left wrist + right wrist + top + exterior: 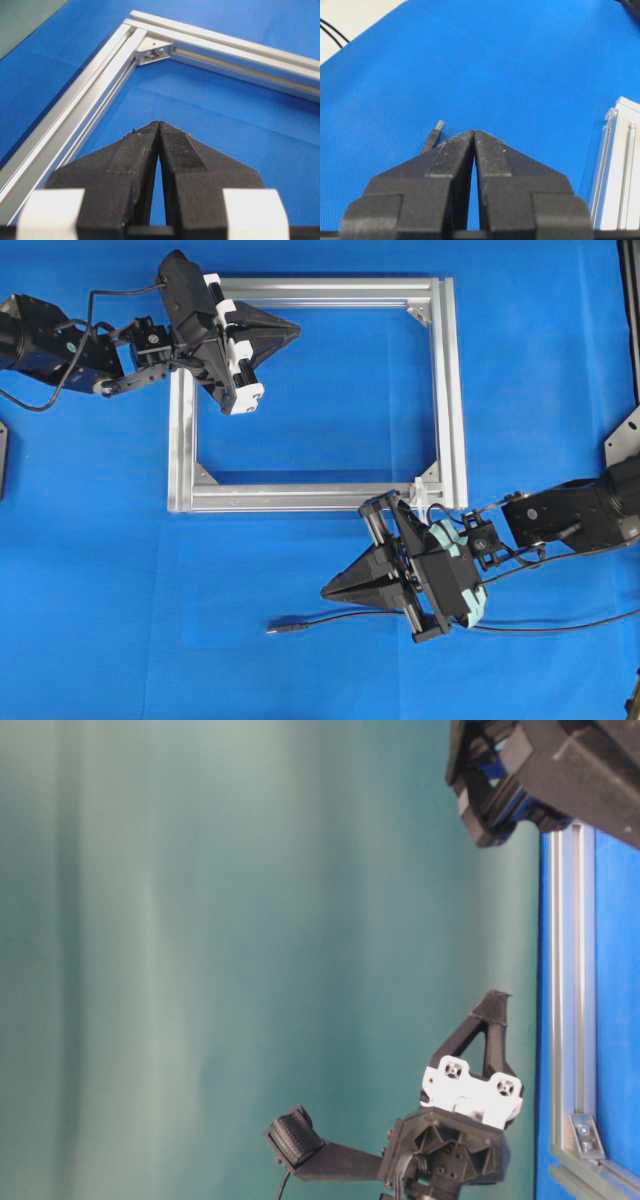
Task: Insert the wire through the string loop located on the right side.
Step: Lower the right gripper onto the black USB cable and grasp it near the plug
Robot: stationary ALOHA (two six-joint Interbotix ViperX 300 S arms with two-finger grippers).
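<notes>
- Overhead exterior: left gripper (293, 330) is hovering upper left, fingers closed, empty.
- Right gripper (328, 591) is hanging closed above the wire (340, 618) at lower centre.

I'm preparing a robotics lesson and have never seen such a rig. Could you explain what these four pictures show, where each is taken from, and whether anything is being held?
These are two robot arms, each ending in a black two-fingered claw. The overhead picture looks straight down on a blue table cover. The left claw hovers over a silver aluminium frame; the right claw is below the frame. Both are shut and hold nothing.

A thin black wire lies on the cover, its plug tip near the right claw. A small white piece at the frame's lower right corner is probably the string loop, but it is too small to be sure.

The table-level picture is turned sideways and shows the arms against a green backdrop. The other two come from cameras on the wrists: the left one looks past its shut claw at a frame corner, the right past its claw at the plug.
</notes>
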